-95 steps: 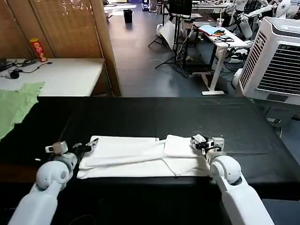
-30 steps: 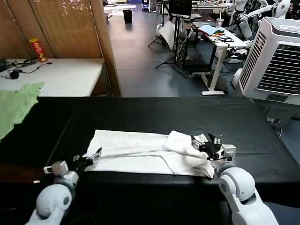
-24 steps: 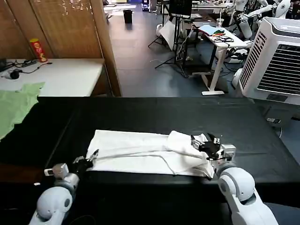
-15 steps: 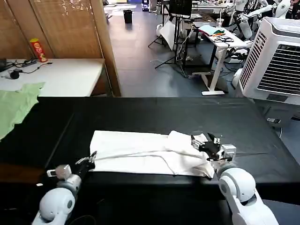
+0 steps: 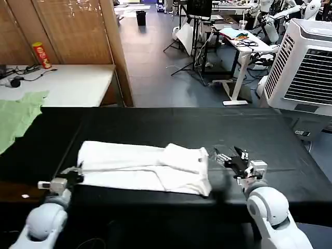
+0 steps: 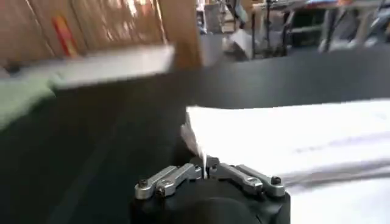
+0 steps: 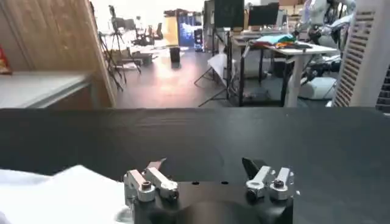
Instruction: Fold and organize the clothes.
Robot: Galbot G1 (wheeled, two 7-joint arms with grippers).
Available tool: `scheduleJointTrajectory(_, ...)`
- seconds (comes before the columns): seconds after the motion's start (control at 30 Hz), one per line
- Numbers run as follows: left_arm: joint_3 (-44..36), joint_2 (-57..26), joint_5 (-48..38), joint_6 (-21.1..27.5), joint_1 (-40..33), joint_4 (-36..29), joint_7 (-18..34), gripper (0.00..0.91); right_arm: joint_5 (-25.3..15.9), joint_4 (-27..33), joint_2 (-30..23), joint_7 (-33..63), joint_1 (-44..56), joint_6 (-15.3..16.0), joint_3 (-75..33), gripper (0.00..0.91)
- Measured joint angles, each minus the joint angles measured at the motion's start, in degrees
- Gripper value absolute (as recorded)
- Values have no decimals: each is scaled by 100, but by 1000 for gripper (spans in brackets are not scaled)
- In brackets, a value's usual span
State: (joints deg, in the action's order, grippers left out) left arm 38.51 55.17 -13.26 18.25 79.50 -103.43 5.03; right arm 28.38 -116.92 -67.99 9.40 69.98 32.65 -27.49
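Head view: T-shirt [image 5: 142,166] on black table [image 5: 259,132]; left hand [image 5: 72,175] pinching hem, right hand [image 5: 227,157] wide.

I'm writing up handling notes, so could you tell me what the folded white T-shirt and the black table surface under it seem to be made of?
The white T-shirt looks like a soft, matte knit fabric, probably cotton: it lies in limp layers with rounded fold edges and gentle creases. The black table surface seems covered in a dark matte material, perhaps a cloth or mat; it shows almost no shine, though its exact make is unclear.
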Motion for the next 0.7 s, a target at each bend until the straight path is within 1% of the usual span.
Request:
scheduleJointTrajectory(0.13, 96, -368, 106, -19, 71, 13, 28, 0, -45, 0, -66, 19, -8, 0, 39, 878)
scheduleJointTrajectory(0.3, -89, -258, -96, 229, 84, -341, 156, 0, -100, -19, -89, 21, 54, 2, 6, 878)
scheduleJointTrajectory(0.4, -378, -57, -233, 371, 22, -678, 248, 0, -134, -26, -92, 18, 106, -1, -49, 878)
scheduleJointTrajectory(0.57, -1114, 285, -571, 599, -127, -1254, 426, 0, -184, -27, -151, 7, 162, -10, -117, 878)
scheduleJointTrajectory(0.7, -1737, 563, -1041, 856, -272, -1643, 543, 0, -223, -11, -200, 6, 165, -11, -134, 878)
